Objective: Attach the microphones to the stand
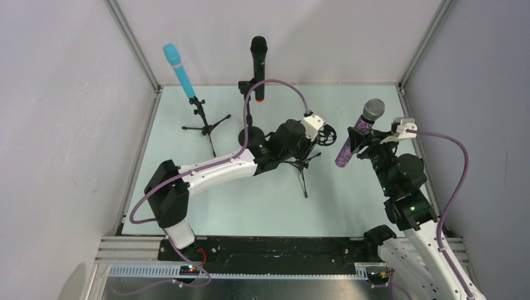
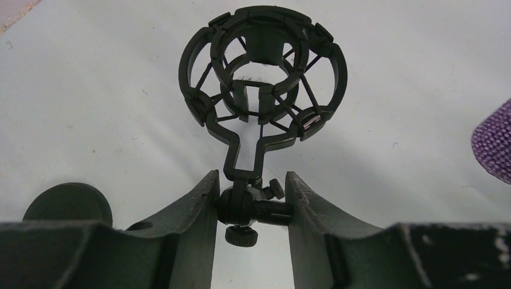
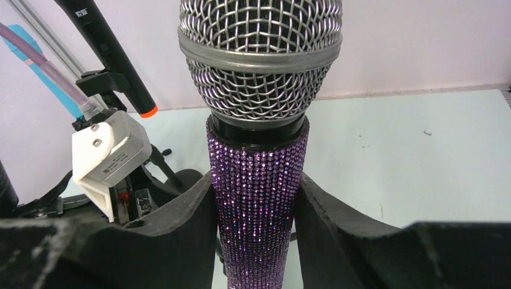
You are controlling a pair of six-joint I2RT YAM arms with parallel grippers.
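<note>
Just right of the stand's empty cradle ring [image 2: 262, 72], my right hand [image 3: 256, 195] grasped the purple glitter microphone [image 1: 350, 140], which was tilted, mesh head up, tail nearer the ring. My left hand [image 2: 250, 180] clenched the swivel joint [image 2: 247, 208] beneath that ring.

both arms [image 1: 219, 167] have white links, black joints, purple cables [image 1: 275, 82] to white wrist housings [image 3: 108, 150], and dark scuffed jaws.

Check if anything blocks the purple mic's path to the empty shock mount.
Nothing visible. Bare table lies between the purple mic and the shock mount; the left gripper clamps the joint below its ring.
</note>
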